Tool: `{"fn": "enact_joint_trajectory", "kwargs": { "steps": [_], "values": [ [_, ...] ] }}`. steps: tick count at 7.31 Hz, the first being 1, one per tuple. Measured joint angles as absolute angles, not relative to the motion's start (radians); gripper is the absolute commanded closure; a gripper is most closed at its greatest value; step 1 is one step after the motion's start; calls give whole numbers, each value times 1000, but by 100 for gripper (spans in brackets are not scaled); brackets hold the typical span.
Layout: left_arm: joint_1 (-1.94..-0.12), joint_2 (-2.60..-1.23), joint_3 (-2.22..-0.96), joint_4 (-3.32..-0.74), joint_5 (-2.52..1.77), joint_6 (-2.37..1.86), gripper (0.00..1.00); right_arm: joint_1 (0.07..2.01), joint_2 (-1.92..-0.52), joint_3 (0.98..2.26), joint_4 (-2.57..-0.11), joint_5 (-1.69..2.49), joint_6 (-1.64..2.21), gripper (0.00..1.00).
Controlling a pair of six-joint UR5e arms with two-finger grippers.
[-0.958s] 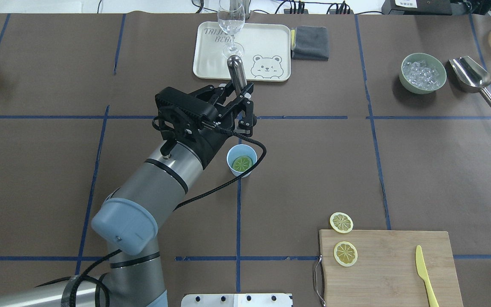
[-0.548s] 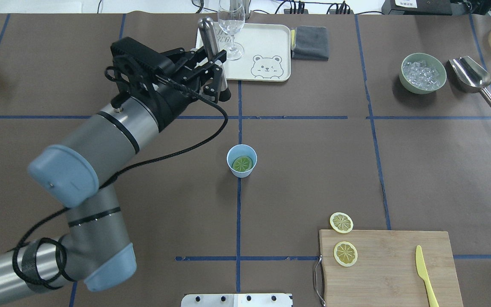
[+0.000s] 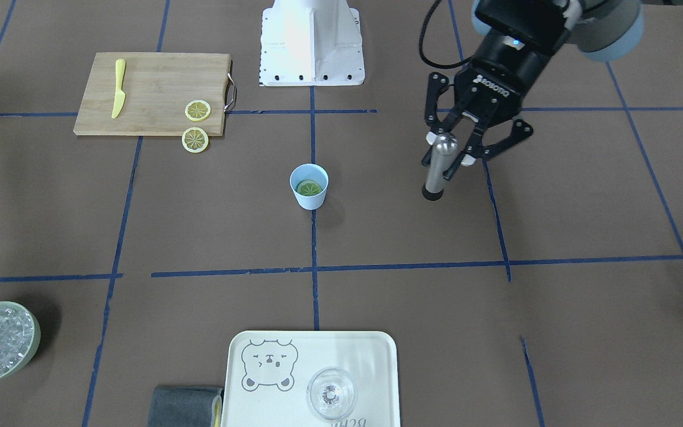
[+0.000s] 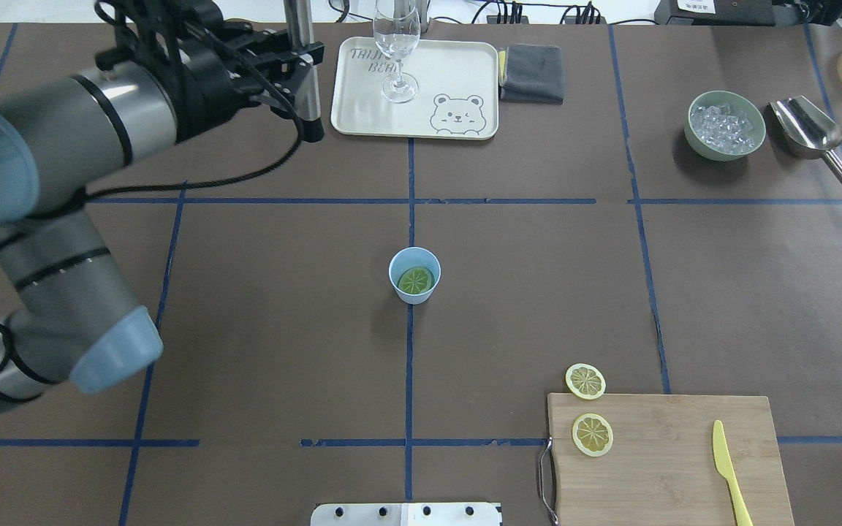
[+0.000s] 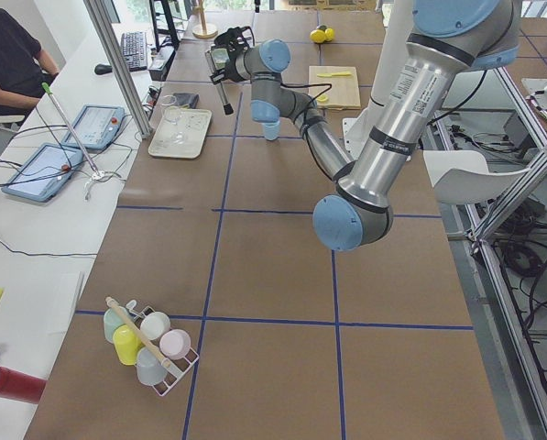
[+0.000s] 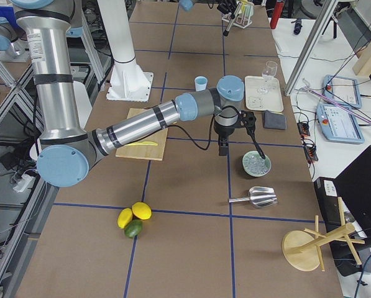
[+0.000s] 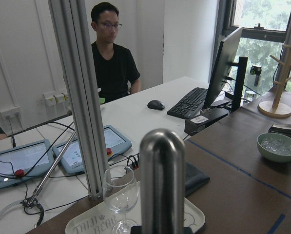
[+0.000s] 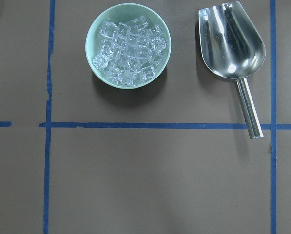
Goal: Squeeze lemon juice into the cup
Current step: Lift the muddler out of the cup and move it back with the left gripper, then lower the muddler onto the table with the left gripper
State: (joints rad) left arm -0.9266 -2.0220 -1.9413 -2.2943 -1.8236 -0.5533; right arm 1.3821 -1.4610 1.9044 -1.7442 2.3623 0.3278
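Note:
The light-blue cup (image 4: 414,263) stands upright at the table's middle, also in the front view (image 3: 309,198). One lemon slice (image 4: 415,280) lies inside it (image 3: 309,188). Two more lemon slices lie at the cutting board's near corner, one on the board (image 4: 592,435) and one beside it on the table (image 4: 585,381). My left gripper (image 4: 302,67) is shut on an upright steel muddler (image 3: 438,169), far to the cup's left and toward the tray. My right gripper (image 6: 224,139) hovers near the ice bowl; it is open.
A bamboo cutting board (image 4: 684,467) holds a yellow plastic knife (image 4: 726,467). A tray (image 4: 457,73) with a clear glass (image 4: 397,44) and a grey cloth (image 4: 533,71) sit at the far side. A green bowl of ice (image 8: 128,46) and a steel scoop (image 8: 231,44) lie at the right.
My left arm has swung away from above the cup to the far left, carrying the muddler with it. The cup and the lemon slices have not moved.

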Motion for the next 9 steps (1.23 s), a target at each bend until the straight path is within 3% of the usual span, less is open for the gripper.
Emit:
{"fn": "enact_joint_trajectory", "kwargs": {
  "steps": [6,9],
  "values": [
    [-1084,-1591,-2009,-2174,-2111,-571,100,1382,-1465,1904,-1742,2363,322,0],
    [-1076,-1542,-2015,-1847,-2184,-577,100,1381,-1484,1899,-1731,2366,317,0]
  ]
}}
